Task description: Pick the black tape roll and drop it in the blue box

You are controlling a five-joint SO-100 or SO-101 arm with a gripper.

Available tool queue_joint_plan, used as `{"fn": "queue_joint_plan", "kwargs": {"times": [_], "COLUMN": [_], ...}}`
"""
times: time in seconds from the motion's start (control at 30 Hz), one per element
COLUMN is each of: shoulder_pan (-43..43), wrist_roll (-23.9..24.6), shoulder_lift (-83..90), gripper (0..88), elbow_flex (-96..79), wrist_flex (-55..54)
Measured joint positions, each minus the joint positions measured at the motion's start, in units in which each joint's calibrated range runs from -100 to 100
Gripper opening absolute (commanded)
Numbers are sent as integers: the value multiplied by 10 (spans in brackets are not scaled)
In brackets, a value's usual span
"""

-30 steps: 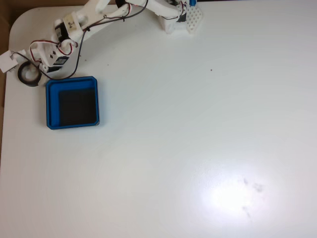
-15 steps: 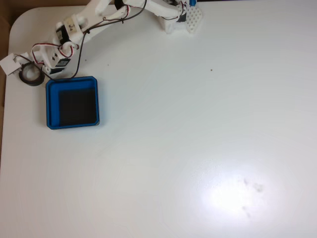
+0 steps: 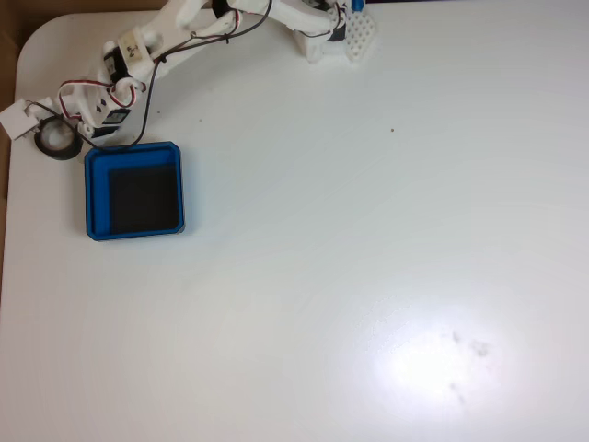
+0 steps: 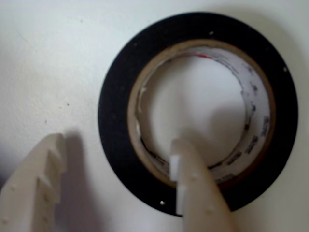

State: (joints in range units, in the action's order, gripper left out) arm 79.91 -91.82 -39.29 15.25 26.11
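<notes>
At the tabletop's (image 3: 368,230) far-left corner in the fixed view, the pincer (image 4: 118,166) is part open, straddling the wall of the black tape roll (image 4: 116,111): one finger (image 4: 198,193) is sitting in the hollow, the other outside. A shallow clamp is risking slippage. Just to the front right, the blue box (image 3: 133,157) is lying empty.

White table (image 3: 368,230), glare patch lower right
</notes>
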Motion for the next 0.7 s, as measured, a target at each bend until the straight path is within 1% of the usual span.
{"fn": "queue_joint_plan", "kwargs": {"times": [0.7], "shoulder_pan": [0], "wrist_roll": [0], "shoulder_lift": [-14], "gripper": [196], "elbow_flex": [5], "wrist_flex": [-4]}}
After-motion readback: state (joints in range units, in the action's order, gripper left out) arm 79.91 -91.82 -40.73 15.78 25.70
